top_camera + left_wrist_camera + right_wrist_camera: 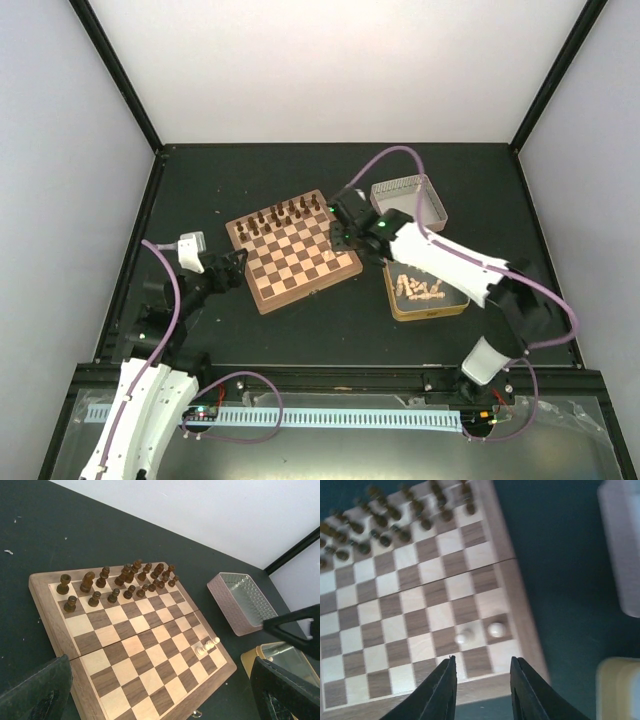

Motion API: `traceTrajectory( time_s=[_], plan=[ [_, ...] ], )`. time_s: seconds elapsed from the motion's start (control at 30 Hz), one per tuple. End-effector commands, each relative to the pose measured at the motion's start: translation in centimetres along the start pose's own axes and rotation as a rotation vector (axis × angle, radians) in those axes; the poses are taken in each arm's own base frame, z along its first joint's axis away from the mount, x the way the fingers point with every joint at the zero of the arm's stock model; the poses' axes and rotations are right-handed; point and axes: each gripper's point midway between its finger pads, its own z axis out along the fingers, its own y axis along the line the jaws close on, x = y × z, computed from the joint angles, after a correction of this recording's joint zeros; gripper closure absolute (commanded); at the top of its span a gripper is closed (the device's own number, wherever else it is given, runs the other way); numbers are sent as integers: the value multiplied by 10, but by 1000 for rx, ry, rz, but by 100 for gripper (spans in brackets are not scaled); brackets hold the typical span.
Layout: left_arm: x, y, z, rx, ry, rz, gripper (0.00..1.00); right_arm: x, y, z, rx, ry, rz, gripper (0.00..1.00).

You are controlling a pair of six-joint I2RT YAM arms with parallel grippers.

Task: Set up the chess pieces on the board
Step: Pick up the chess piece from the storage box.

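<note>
Placement of pale chess pieces (496, 629) on the chessboard (524, 605).
My right end effector (483, 659) hangs narrowly parted and empty above them; my left end effector (238, 268) gapes wide. Next, I judge: another piece from the gold tin (430, 316).

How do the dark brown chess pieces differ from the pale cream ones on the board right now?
The dark brown wooden chess pieces fill two rows along one edge of the checkered wooden board; the pale cream chess pieces number only a few, clustered near the opposite corner. Both stand upright.
</note>
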Motion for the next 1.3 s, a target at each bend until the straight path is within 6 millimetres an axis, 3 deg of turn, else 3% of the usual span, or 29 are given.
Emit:
traceTrajectory(
  time_s=[0.0,0.2,0.33,0.73,1.07,1.27],
  plan=[
    [-11,-11,-3,35,-26,23,1,-1,-59,-21,117,-92,125,68],
    [-14,-14,-1,50,-33,25,1,38,-150,-33,231,-91,293,67],
    [-14,-15,2,61,-26,18,1,59,-186,-25,269,-48,345,67],
    [-14,-18,2,74,-18,-2,1,69,-196,27,251,48,306,69],
    [-14,-18,1,72,-18,-7,1,63,-206,38,309,32,282,76],
    [-13,-17,1,70,-16,-10,1,62,-210,38,338,35,274,86]
  ],
)
